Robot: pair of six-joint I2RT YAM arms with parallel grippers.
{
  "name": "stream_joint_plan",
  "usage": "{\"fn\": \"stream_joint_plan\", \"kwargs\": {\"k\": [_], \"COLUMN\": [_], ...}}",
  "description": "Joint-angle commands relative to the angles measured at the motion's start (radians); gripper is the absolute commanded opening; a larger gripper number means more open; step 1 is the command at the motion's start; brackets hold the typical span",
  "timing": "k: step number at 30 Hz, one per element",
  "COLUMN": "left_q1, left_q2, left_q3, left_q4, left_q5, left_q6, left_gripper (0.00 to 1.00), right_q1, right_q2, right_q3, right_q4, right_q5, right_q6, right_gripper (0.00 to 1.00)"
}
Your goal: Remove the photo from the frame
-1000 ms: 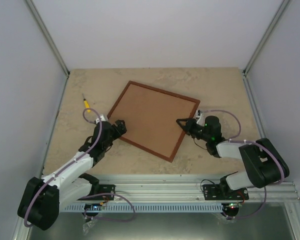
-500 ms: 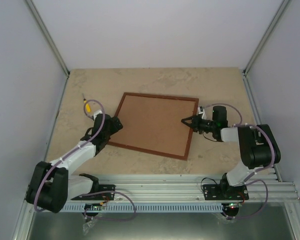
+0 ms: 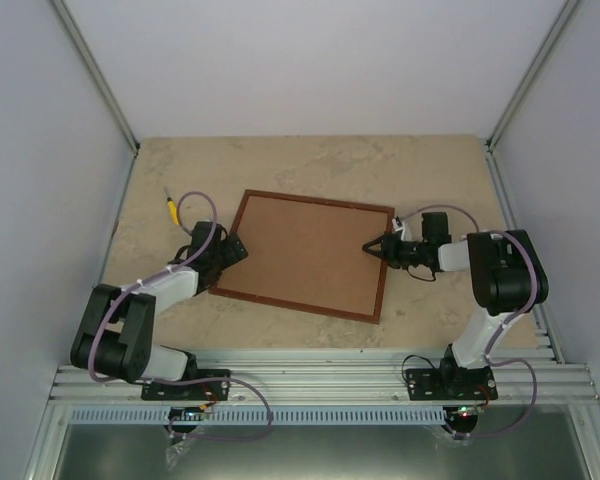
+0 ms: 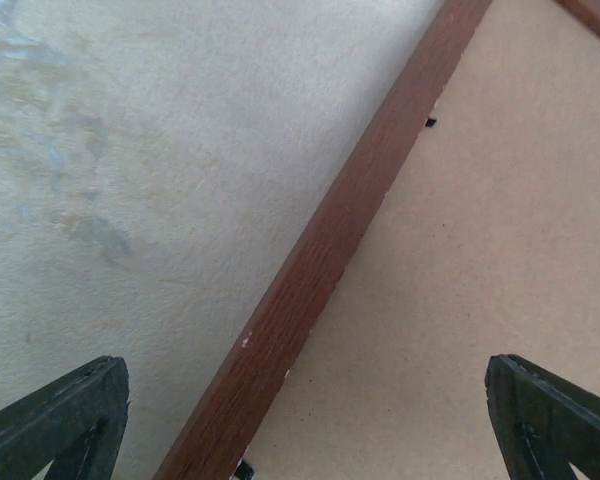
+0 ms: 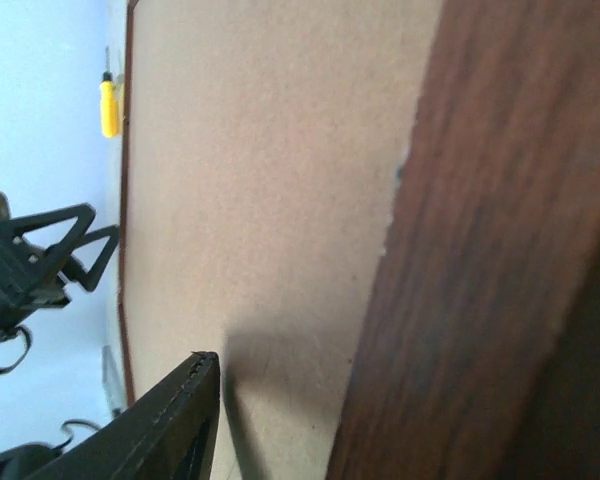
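My left fingers (image 4: 65, 415): spread wide. One tip is over the bare table and the other over the brown back board, and nothing is held between them.
My left gripper (image 3: 235, 248): low at the left rail of the frame (image 3: 310, 255), straddling the rail from above.
My right finger (image 5: 155, 425): only one shows in the wrist view. It hangs over the back board, apart from the wooden rail, and casts a shadow beside it.
My right gripper (image 3: 372, 244): at the frame's right rail, pointing inward. From above the jaws look parted in a V and grip nothing.
Frame: lies flat in the middle of the table (image 3: 430, 165), brown fibreboard back up, with thin reddish-brown rails all round. It is turned a little out of square with the table edge.
Tab (image 4: 430, 122): small and dark, on the inner side of the left rail, against the board.
Photo: hidden, since only the frame's back side shows.
Screwdriver (image 3: 170, 207): yellow handle, on the table beyond my left gripper, well apart from the frame.
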Motion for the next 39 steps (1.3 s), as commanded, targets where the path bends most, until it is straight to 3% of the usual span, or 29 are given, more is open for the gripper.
{"fn": "stream_joint_plan", "kwargs": {"k": [1,19,32,39], "left_q1": [0.008,0.009,0.009,0.007], "left_q2": [0.036,0.065,0.060,-0.039], "left_q3": [0.037,0.036,-0.007,-0.075], "left_q4": [0.022,0.025,0.058,0.076], "left_q5": [0.061,0.094,0.234,0.328], "left_q6": [0.035,0.042,-0.006,-0.087], "left_gripper": [0.99,0.99,0.99,0.99], "right_q1": [-0.013,-0.014,0.036,0.046], "right_q2": [-0.007,-0.144,-0.164,-0.125], "right_q3": [0.050,0.090,0.068,0.066], "right_q4": [-0.065,-0.232,-0.222,-0.201], "right_q5": [0.098,0.378,0.395,0.356], "right_q6": [-0.144,-0.251,-0.291,-0.309], "right_gripper": [0.50,0.78,0.80,0.80]}}
